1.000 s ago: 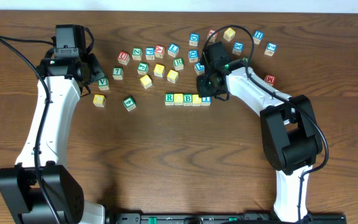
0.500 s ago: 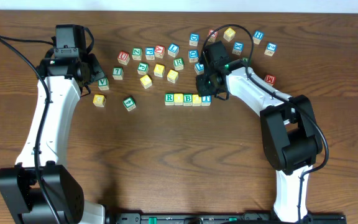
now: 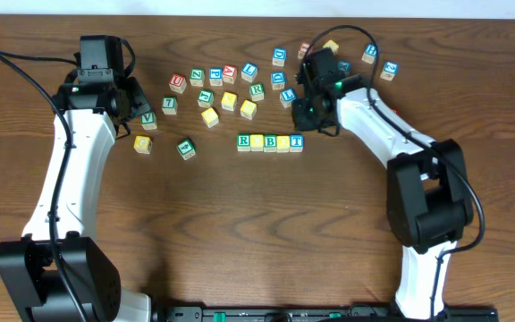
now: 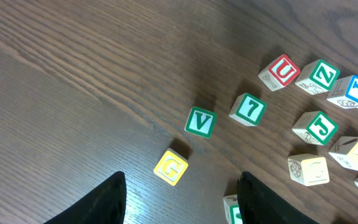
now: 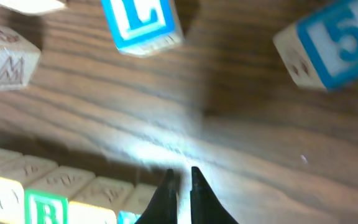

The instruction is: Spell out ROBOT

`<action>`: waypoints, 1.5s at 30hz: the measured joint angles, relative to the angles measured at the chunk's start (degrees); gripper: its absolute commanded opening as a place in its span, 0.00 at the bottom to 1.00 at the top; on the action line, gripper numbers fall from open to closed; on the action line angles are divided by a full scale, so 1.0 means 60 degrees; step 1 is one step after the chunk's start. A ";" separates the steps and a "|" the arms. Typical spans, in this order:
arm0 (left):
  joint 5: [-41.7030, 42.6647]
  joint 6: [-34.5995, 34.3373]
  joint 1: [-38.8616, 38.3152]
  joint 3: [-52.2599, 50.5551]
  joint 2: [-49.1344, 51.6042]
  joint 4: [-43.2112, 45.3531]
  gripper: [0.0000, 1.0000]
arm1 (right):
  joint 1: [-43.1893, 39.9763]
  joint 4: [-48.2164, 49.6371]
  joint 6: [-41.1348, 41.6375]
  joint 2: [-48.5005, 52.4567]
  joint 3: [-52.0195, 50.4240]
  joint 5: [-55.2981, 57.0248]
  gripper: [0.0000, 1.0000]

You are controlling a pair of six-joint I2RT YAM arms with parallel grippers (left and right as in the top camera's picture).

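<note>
Since one second ago the right tool point(image 3: 306, 114) has drawn up and away from the end of the row of blocks point(image 3: 270, 141), so the T block point(image 3: 297, 140) that it covered now shows whole. Nothing else on the desk point(image 3: 240, 233) has shifted, and the left arm has kept its place.

From the overhead view the row lies near the middle of the desk, five blocks touching side by side: the green R block point(image 3: 244, 140), a yellow block point(image 3: 257, 141), the green B block point(image 3: 270, 141), a second yellow block point(image 3: 283, 142), then the blue T block. I cannot read the letters on the two yellow ones.

On the right wrist view the right tool's fingers point(image 5: 166, 193) stand almost together with only a thin gap and nothing between them. It hangs just above the row's right end, with a blue L block point(image 5: 143, 22) and a blue 5 block point(image 5: 331, 43) farther off.

The left tool point(image 4: 182, 193) is spread wide and holds nothing. It hovers at the left of the desk, close by the yellow G block point(image 4: 171, 167), with the V block point(image 4: 200, 121) and the 7 block point(image 4: 248, 109) beyond it.
</note>
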 measured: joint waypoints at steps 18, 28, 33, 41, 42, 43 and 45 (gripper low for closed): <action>0.0000 0.0000 0.0000 0.0000 0.0000 0.0000 0.56 | -0.0004 -0.1220 0.0036 -0.0073 -0.0219 -0.0087 0.04; 0.0000 0.0000 0.0000 0.0000 0.0000 0.0000 0.56 | 0.0160 -0.1180 -0.0007 -0.0073 -0.0219 -0.0200 0.04; 0.0000 0.0000 0.0000 0.0000 0.0000 0.0000 0.56 | 0.0160 -0.1166 -0.0007 -0.0073 -0.0219 -0.0222 0.04; 0.0000 0.0000 0.0000 0.0000 0.0000 0.0000 0.56 | 0.0157 -0.0933 -0.0007 -0.0073 -0.0219 -0.0222 0.03; 0.0000 0.0000 0.0000 0.0000 0.0000 0.0000 0.56 | 0.0157 -0.0933 -0.0011 -0.0073 -0.0219 -0.0222 0.04; 0.0000 0.0000 0.0000 0.0000 0.0000 0.0000 0.56 | 0.0157 -0.0940 -0.0011 -0.0073 -0.0219 -0.0222 0.04; 0.0000 0.0000 0.0000 0.0000 0.0000 0.0000 0.57 | 0.0157 -0.0976 -0.0011 -0.0073 -0.0197 -0.0222 0.04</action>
